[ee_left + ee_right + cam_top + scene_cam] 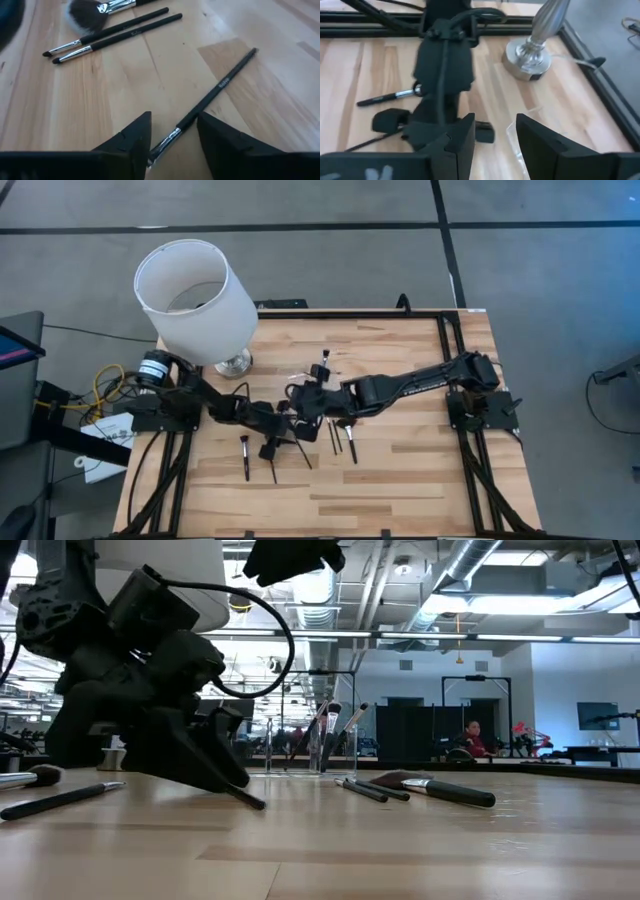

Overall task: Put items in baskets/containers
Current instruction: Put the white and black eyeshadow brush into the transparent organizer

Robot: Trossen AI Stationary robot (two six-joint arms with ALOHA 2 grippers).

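Note:
My left gripper is open and low over the table. Its fingers straddle the silver ferrule of a slim black brush that lies flat on the wood. In the low view the left gripper reaches the tabletop. Two thin brushes and a fluffy one lie beyond it. Other brushes lie near the table's middle. The clear holder stands upright with several brushes in it. My right gripper hangs open above the holder's clear edge. My left gripper comes slanting down from the table's left, one finger on each side of the brush's ferrule, across the brush. The ferrule's bristle end runs close to the inner edge of one finger; I cannot tell whether they touch. The brush lies flat on the table.
A white lampshade on a silver base stands at the far left of the table. Two more brushes lie near the left gripper. The near half of the table shows bare wood.

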